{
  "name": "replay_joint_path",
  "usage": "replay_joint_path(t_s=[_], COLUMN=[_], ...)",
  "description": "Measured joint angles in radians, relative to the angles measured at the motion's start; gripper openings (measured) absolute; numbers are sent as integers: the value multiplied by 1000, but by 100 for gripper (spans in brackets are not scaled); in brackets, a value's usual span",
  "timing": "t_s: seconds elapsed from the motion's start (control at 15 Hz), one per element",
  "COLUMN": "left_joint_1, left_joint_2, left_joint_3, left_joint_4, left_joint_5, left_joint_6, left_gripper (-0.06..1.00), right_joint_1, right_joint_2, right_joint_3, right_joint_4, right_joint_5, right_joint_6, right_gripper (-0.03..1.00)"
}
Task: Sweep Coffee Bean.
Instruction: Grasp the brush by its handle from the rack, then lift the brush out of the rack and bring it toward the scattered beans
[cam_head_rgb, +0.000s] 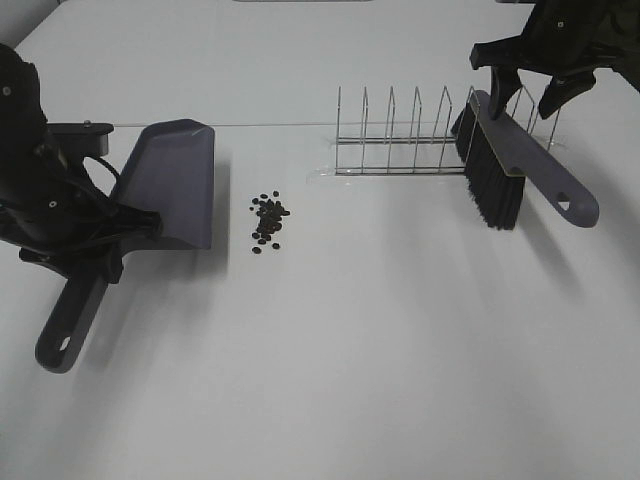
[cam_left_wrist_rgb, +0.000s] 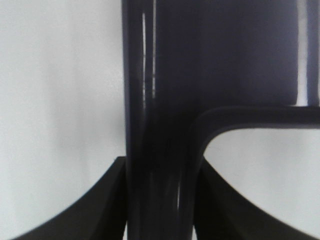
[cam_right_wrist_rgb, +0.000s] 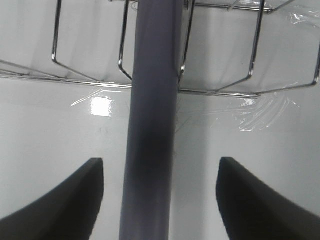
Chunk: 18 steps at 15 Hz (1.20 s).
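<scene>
Nearest, from above: clamps dustpan (cam_head_rgb: 175, 180) handle in left gripper (cam_head_rgb: 118, 245); finds coffee bean (cam_head_rgb: 269, 222) clustered on table (cam_head_rgb: 400, 350) just beside pan's mouth. Left wrist: presses fingers (cam_left_wrist_rgb: 107, 210) against handle. Right wrist: holds right gripper (cam_right_wrist_rgb: 157, 200) spread astride brush (cam_right_wrist_rgb: 150, 125) handle, clear of it.

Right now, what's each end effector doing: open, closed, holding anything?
Left end effector: closed on the dustpan handle.
Right end effector: open over the brush handle, not gripping it.
</scene>
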Motion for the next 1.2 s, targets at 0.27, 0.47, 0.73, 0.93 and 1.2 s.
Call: replay_joint_path(t_s=[0.27,0.47,0.73,0.93,1.2], left_joint_1=[0,0,0,0,0], left_joint_2=[0,0,0,0,0], left_joint_3=[0,0,0,0,0], left_joint_4=[0,0,0,0,0], left_joint_5=[0,0,0,0,0], left_joint_6=[0,0,2,3,3], left_gripper=[35,35,35,35,35], right_joint_1=[0,0,0,0,0], right_joint_2=[51,83,114,114,114], right_joint_3=[0,-1,-4,-10,-87], right_joint_4=[2,26,40,46,46], right_joint_5=[-9,-17,-10,4,46], right_joint_6=[0,0,13,14,15], right_gripper=[64,62,37,37,37])
